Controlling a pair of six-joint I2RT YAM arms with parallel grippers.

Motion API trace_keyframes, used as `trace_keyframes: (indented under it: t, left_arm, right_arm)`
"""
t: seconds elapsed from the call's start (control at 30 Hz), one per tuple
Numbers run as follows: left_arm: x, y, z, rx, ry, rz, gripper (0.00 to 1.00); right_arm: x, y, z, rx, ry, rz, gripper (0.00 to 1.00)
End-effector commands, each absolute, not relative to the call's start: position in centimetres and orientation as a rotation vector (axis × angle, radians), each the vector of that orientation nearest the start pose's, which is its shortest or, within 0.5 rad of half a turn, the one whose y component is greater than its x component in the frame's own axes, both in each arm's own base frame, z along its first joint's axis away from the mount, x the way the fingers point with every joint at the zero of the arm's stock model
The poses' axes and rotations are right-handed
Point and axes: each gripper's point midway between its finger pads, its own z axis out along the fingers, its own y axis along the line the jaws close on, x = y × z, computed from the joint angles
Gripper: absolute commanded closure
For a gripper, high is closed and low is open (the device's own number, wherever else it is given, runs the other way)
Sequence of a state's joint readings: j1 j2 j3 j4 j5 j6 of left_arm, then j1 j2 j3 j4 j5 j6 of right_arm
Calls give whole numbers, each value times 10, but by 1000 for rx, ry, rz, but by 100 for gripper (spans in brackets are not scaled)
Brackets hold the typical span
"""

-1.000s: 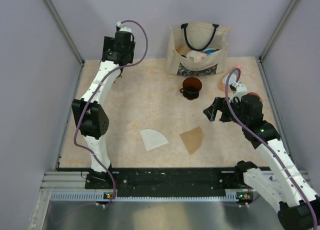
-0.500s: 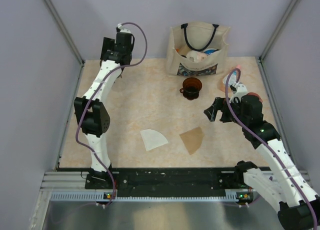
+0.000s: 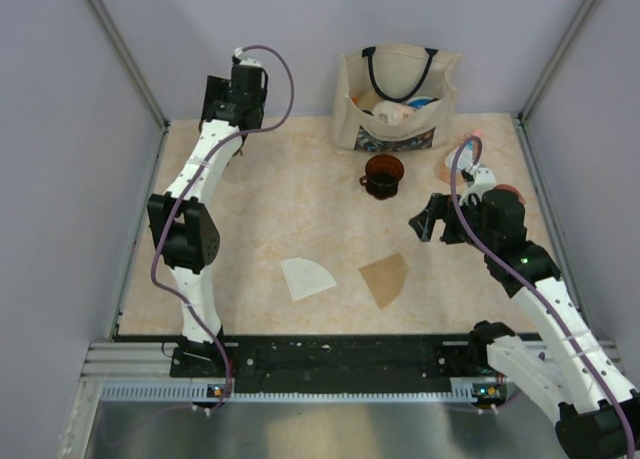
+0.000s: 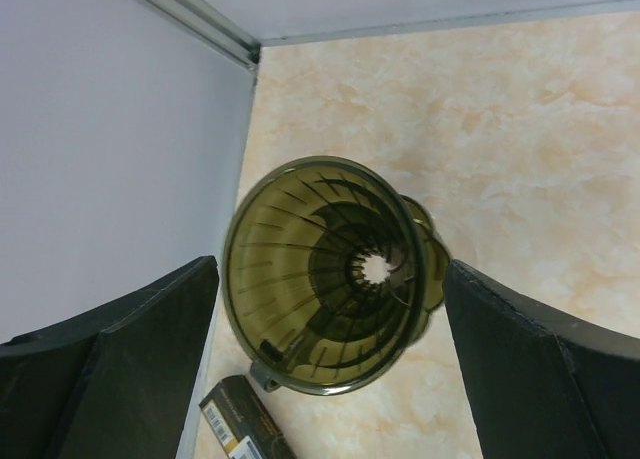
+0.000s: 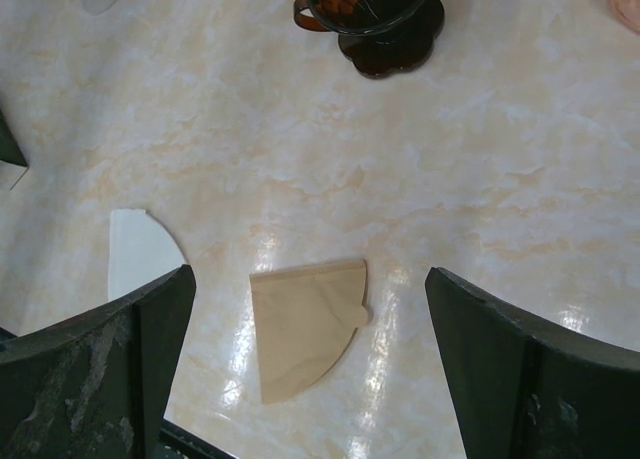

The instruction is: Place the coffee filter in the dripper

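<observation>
**Desk:** Where is the filter on your screens?

**Me:** I see the brown coffee filter (image 3: 385,277) lying flat on the counter (image 3: 280,209), lower middle of the overhead view. A white coffee filter (image 3: 305,277) lies to its left, near it but not touching. Neither one is in a dripper.

**Desk:** And the dripper?

**Me:** I count two. The amber dripper (image 3: 383,174) stands on the counter in the upper middle, in front of the tote bag (image 3: 397,99), and it has no filter in it. The olive dripper (image 4: 325,274) fills the centre of my left wrist view. Its mouth faces the camera, close to the wall at the counter's edge. I can see its ribs and centre hole, and there is no paper in it.

**Desk:** What about the grippers?

**Me:** The left gripper (image 4: 332,267) is spread wide and holds nothing. Its fingers show on either side of the olive dripper without touching it. The right gripper (image 5: 308,279) is also spread wide and holds nothing. It sits above the counter with the brown filter framed between its fingers. The white one is by the left finger, and the amber dripper is at the top of that view.
</observation>
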State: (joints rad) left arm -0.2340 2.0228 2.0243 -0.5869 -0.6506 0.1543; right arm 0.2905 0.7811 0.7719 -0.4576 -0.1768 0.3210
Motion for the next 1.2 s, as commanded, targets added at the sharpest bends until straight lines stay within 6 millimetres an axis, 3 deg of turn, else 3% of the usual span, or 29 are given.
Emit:
trace_keyframes:
  t: [0.0, 0.17, 0.27, 0.37, 0.47, 0.57, 0.7, 0.8, 1.0, 1.17]
  left_arm:
    - [536, -28, 296, -1, 2041, 482, 1]
    - [498, -56, 359, -47, 1951, 172, 1]
    - [458, -76, 369, -76, 1934, -6, 1]
    - [405, -91, 357, -178, 1938, -222, 1]
    - [354, -104, 310, -334, 1965, -450, 1]
    - [304, -124, 260, -381, 2009, -669, 1]
    - [245, -145, 207, -399, 2131, -848, 1]
    - [211, -155, 171, -410, 2242, -933, 1]
    - [175, -162, 110, -421, 2370, -1014, 6]
    - [173, -178, 84, -440, 2404, -1106, 28]
  right_arm:
    - [258, 116, 220, -72, 2035, 526, 1]
    - [257, 113, 219, -50, 2041, 509, 1]
    - [253, 117, 218, -62, 2047, 539, 1]
    - [250, 124, 217, -79, 2051, 589, 1]
    - [247, 139, 215, -108, 2049, 693, 1]
    - [245, 160, 212, -145, 2060, 833, 1]
    - [247, 185, 198, -176, 2100, 921, 1]
    - [244, 218, 179, -229, 2138, 962, 1]
    - [245, 286, 150, -296, 2229, 1100, 2]
    - [245, 332, 122, -334, 2330, 1135, 4]
